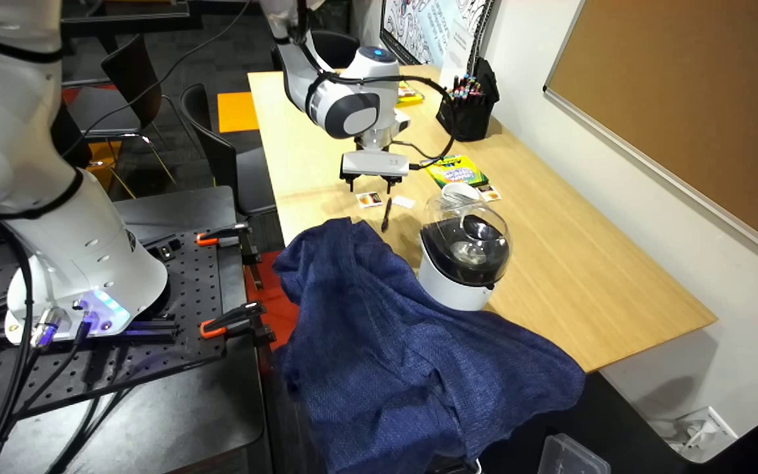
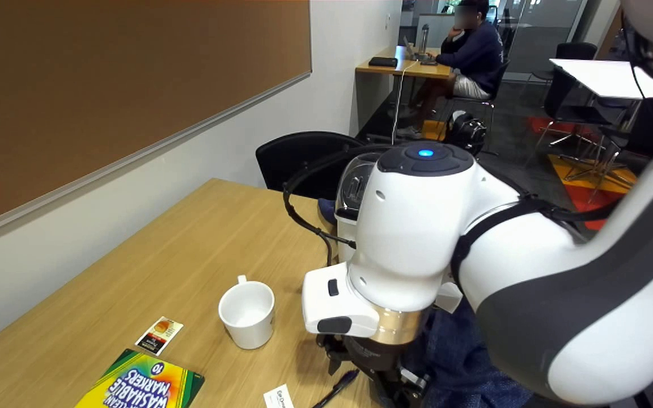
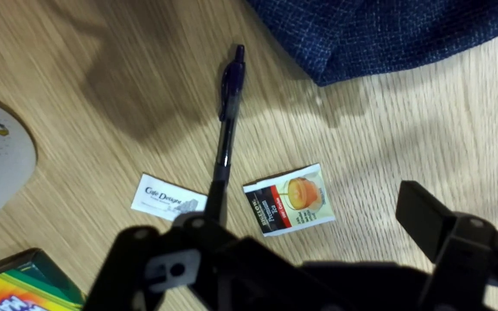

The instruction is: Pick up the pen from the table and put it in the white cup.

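Note:
The pen [image 1: 386, 216] is dark and lies flat on the table. It also shows in an exterior view [image 2: 339, 386] and, with its clip, in the wrist view [image 3: 231, 103]. The white cup [image 1: 460, 189] stands upright, partly behind a clear-domed appliance. It is in full view in an exterior view [image 2: 249, 317], and its side shows at the wrist view's left edge [image 3: 2, 160]. My gripper [image 1: 371, 187] is open and empty, pointing down above the table near the pen. In the wrist view the gripper [image 3: 318, 209] hides the pen's lower end behind its left finger.
A tea packet [image 3: 290, 199] and a white packet [image 3: 164, 198] lie beside the pen. A marker box [image 2: 139, 382] and another tea packet [image 2: 159, 335] lie near the cup. The domed appliance [image 1: 464, 257] and dark blue cloth [image 1: 405, 355] are close by. A black marker case [image 1: 471, 115] stands farther back.

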Robot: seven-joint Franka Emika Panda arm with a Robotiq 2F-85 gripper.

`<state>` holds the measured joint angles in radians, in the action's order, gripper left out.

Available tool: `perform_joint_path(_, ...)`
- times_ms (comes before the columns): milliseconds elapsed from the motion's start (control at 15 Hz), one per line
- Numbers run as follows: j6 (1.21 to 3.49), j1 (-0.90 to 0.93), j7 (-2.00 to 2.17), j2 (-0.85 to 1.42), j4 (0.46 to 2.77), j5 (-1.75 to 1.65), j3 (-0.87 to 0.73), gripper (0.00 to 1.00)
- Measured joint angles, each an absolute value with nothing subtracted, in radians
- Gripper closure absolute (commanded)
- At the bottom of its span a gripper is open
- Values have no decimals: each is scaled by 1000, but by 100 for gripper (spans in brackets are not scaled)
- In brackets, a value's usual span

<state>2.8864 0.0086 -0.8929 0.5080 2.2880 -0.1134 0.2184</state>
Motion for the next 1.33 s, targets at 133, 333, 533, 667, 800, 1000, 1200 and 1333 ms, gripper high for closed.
perform_joint_path(133,2878,16,-879,531,2268,-147,207,0)
perform_joint_path(333,2844,34,-854,554,2238,-180,185,4)
perform_joint_path(533,2802,38,-853,573,2206,-184,184,8)
perform_joint_path(667,2785,38,-853,587,2185,-185,184,11)
perform_joint_path(800,2773,38,-853,603,2163,-185,184,11)
perform_joint_path(1000,2761,38,-853,631,2131,-185,182,13)
perform_joint_path(1200,2755,38,-853,665,2098,-185,178,17)
perform_joint_path(1333,2748,38,-853,687,2076,-185,174,18)
